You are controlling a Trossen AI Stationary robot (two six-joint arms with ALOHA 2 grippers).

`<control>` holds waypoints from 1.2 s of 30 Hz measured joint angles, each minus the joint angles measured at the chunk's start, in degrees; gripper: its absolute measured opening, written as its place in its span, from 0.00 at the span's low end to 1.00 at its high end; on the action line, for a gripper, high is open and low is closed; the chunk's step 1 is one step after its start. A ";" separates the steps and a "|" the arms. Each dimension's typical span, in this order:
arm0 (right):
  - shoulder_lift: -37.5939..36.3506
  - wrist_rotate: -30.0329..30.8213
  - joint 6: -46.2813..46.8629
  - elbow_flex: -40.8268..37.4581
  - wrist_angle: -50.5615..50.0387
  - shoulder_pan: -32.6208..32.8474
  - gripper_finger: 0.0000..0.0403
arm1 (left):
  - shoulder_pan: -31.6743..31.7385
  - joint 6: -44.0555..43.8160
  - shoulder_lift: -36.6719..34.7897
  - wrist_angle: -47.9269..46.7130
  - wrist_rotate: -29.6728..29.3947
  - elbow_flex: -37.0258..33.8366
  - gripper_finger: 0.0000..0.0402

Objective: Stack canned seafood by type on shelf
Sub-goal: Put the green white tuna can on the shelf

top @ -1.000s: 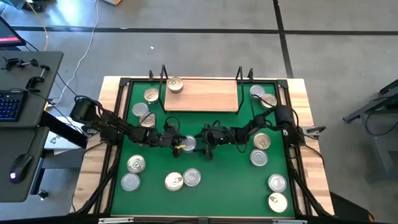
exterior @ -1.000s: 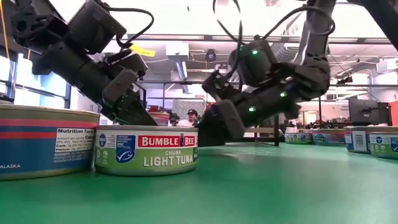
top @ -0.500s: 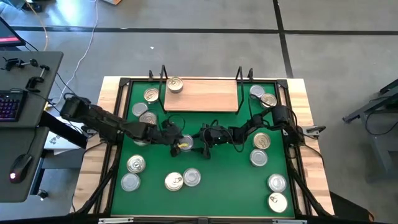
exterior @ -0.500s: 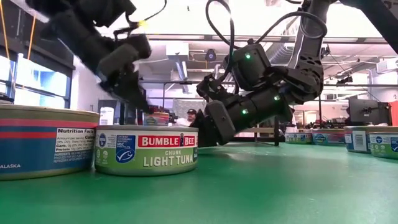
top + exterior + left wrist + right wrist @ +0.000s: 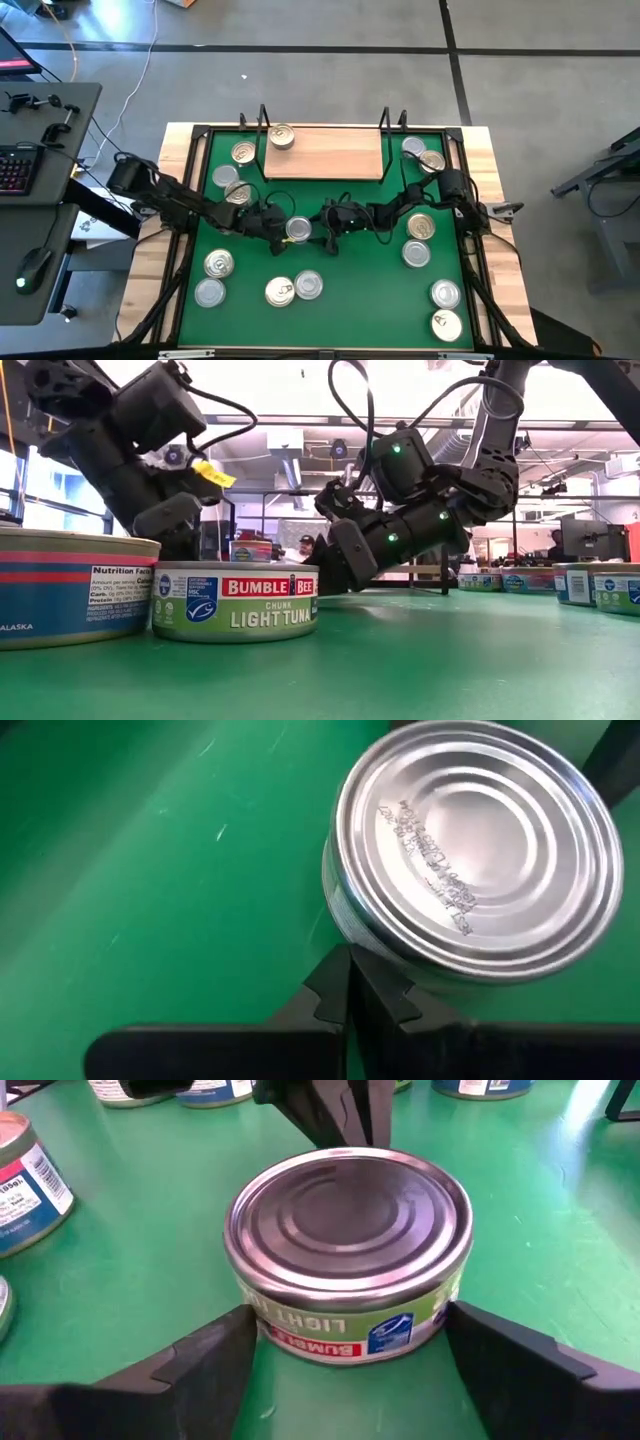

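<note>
Right gripper [image 5: 345, 1350]: fingers spread wide, straddling the Bumble Bee tuna tin [image 5: 350, 1250].
Left gripper [image 5: 350, 990]: clenched empty, tips at the tin's nine o'clock edge.

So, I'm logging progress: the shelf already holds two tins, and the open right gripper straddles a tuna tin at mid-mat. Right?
Not quite: the high view shows one tin on the shelf, not two. The open right gripper does straddle the tuna tin at mid-mat.
</note>
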 joint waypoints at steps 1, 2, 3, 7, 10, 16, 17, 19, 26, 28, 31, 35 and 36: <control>-0.41 -0.22 0.01 0.07 -0.99 0.00 0.78 | 0.00 0.02 0.38 0.73 -0.35 0.01 0.00; -1.10 -0.25 0.19 0.11 -2.11 -0.02 0.78 | -0.02 0.03 0.45 0.90 -0.63 0.20 0.00; -2.12 -0.25 0.32 0.11 -4.00 -0.02 0.77 | -0.01 0.02 0.52 0.99 -0.83 0.51 0.00; -7.22 0.80 0.70 0.04 -13.16 0.00 0.77 | 0.18 0.16 0.90 3.87 -0.85 0.69 0.00; -11.19 2.07 1.36 0.60 -18.90 0.00 0.77 | 0.64 1.11 1.62 6.39 -1.09 0.69 0.00; -12.70 3.21 1.51 4.24 -28.34 0.25 0.77 | 1.66 1.68 4.25 9.17 -1.37 1.35 0.00; -12.74 3.82 1.50 5.01 -29.85 0.46 0.77 | 1.68 1.68 4.66 9.07 -1.62 1.62 0.00; -12.74 5.74 1.46 6.25 -32.47 1.04 0.77 | 1.68 1.68 5.05 8.95 -1.98 1.97 0.00; -12.74 6.68 1.31 9.92 -39.87 1.27 0.77 | 1.55 1.66 4.90 8.51 -1.67 2.27 0.00; -12.76 6.70 1.60 11.28 -42.88 1.27 0.77 | 1.55 1.66 4.90 8.44 -1.61 2.31 0.00; -12.85 6.69 1.74 13.19 -46.72 1.25 0.77 | 1.57 1.66 4.90 8.07 -1.53 2.41 0.00; -12.85 6.68 2.57 15.15 -49.92 1.25 0.77 | 1.46 1.40 4.83 6.87 -1.42 2.64 0.00; -12.88 6.70 2.65 15.43 -50.24 1.25 0.77 | 1.42 1.22 4.79 6.48 -1.41 2.67 0.00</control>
